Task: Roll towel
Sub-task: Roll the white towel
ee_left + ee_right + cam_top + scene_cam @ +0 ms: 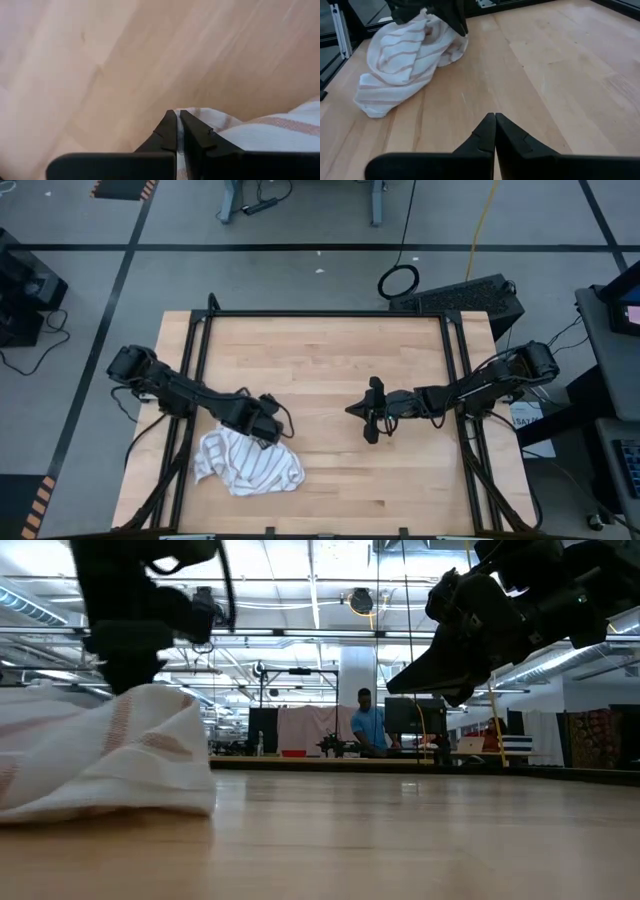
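Note:
The towel [245,463], white with narrow reddish-brown stripes, lies crumpled in a heap on the wooden table [320,350] near its front left corner; the low view shows the towel [100,755] at the left. My left gripper [263,434] stands over the heap's far right part, pointing steeply down and shut on the cloth. My right gripper [372,412] is shut on nothing and hovers above the table's middle, pointing toward the towel [405,55]. My left gripper pinches a bunched part of the towel's far right top [427,22] between its two fingers [197,132], coming from above. A thin strip of cloth [178,137] shows between the fingers. That part is drawn up into a peak; the remainder lies slack on the table.
Bare wood lies between the two grippers and toward the far edge. Black frame rails [200,340] run along the table's left, right and far sides. Beyond the table a person [368,725] stands in the room.

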Available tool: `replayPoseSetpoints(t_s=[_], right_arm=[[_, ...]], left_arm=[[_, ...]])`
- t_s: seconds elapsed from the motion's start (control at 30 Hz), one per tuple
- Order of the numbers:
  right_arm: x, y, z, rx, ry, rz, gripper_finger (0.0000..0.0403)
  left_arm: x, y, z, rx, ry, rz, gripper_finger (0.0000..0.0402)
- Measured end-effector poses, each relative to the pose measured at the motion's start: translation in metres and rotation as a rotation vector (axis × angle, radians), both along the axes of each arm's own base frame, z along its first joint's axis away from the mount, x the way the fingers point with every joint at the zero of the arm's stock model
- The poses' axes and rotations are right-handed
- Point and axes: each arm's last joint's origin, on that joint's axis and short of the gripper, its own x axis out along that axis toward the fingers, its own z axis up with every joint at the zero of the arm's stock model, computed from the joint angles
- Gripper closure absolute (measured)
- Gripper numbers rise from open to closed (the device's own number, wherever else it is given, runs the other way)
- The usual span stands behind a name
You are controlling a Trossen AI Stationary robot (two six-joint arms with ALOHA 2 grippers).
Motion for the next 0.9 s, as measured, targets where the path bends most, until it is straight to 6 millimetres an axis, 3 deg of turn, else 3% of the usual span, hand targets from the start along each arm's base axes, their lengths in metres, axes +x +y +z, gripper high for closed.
replayPoseSetpoints(t_s=[0.3,0.5,0.7,0.9], right_arm=[[0.0,0.0,0.0,0.009,-0.004,-0.003,0.0403],[0.0,-0.002,0.0,-0.01,-0.011,-0.076,0.0403],[0.001,-0.005,0.006,-0.036,-0.077,-0.176,0.0403],[0.005,-0.003,0.021,-0.012,-0.237,-0.164,0.0403]], left_arm=[[0.035,0.014,0.06,0.243,-0.148,-0.16,0.0394],[0.05,0.014,0.126,0.421,-0.251,-0.282,0.0394],[0.054,0.014,0.186,0.501,-0.362,-0.365,0.0394],[0.051,0.018,0.213,0.523,-0.413,-0.375,0.0394]])
